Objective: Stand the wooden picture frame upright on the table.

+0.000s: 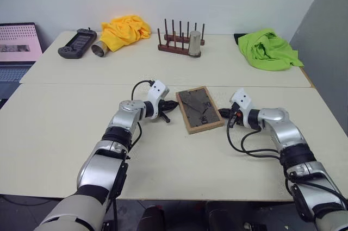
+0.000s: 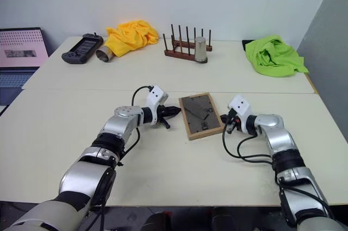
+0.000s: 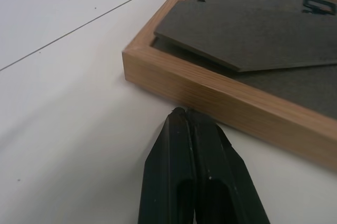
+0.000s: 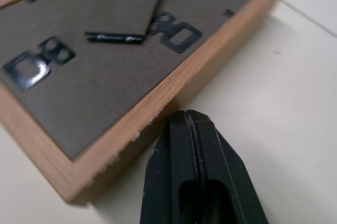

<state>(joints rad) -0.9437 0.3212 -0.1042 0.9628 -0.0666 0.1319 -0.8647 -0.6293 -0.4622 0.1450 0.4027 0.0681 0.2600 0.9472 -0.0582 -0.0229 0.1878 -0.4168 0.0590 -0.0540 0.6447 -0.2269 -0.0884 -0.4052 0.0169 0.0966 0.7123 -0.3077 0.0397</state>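
The wooden picture frame lies flat on the table, face down, its dark grey back panel and stand showing upward. My left gripper is shut, its tips right at the frame's left edge. In the left wrist view the closed fingers meet the light-wood side near a corner. My right gripper is also shut, with its tips against the frame's right edge. The right wrist view shows those fingers pressed together beside the wooden rim. Nothing is held in either gripper.
At the back of the table stand a dark wooden peg rack with a metal cup, a yellow cloth, a lying metal cup and a black handheld device. A green cloth lies back right. A laptop sits far left.
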